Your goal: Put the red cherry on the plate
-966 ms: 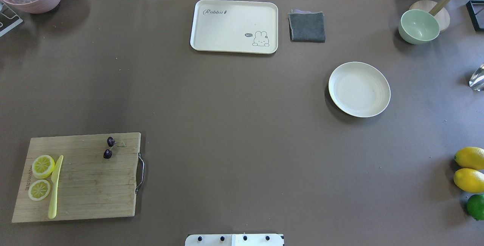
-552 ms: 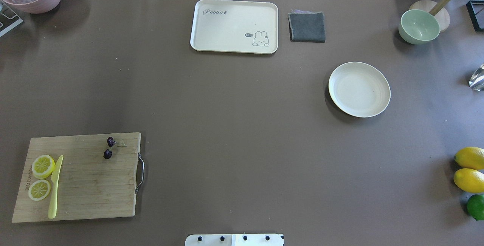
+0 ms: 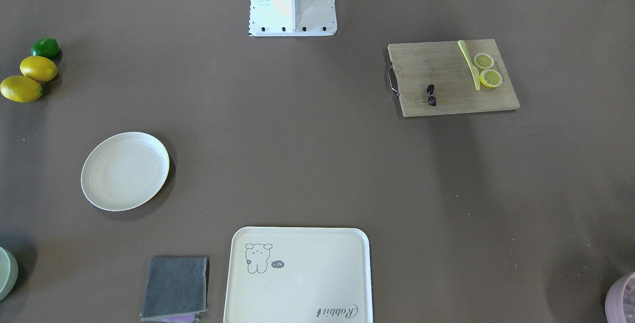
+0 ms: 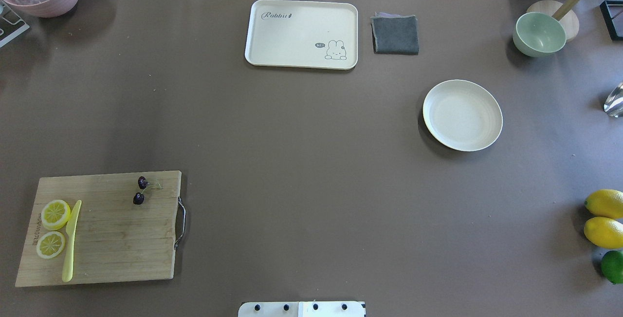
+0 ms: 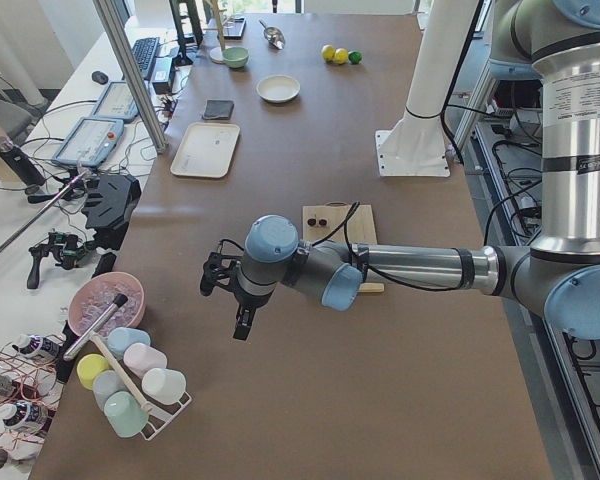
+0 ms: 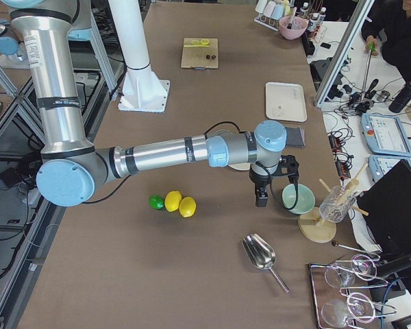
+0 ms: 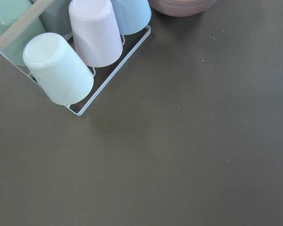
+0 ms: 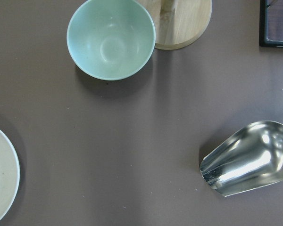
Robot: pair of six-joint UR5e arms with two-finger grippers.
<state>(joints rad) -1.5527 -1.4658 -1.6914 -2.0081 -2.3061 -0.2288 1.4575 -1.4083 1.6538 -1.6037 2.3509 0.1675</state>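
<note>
cherry [image 4: 138, 198]: two tiny dark red-purple balls on thin greenish stems, lying on the board [image 4: 112, 239] near the corner by its metal handle, robot's left, near edge. Not on the plate [image 4: 462, 115] yet. The plate sits well apart on the right half: round, cream, matte, low rim

overhead and front views show neither arm, only the side views do. Left pincer [image 5: 238, 322] hangs over the surface between board and cups [image 7: 59, 68]. Right pincer [image 6: 262, 197] hangs just beside the mint bowl [image 8: 111, 37]. Spread or pressed together: both spread wide

left wrist view: pastel cups, bottoms toward the camera, plus edge of a pink bowl [image 7: 181, 5]. Right wrist view: glossy mint bowl, round wood base [image 8: 184, 23], shiny steel scoop [image 8: 247, 160], sliver of plate

board is pale grained wood. At its far end from the cherry are two lemon slices [image 4: 55, 214] and a yellow knife [image 4: 70, 241]. Elsewhere: cream rectangular tray [image 4: 302, 34], folded grey cloth [image 4: 395, 34] beside it, two lemons [image 4: 606, 203] and a lime [image 4: 613, 266] at the right edge
</note>
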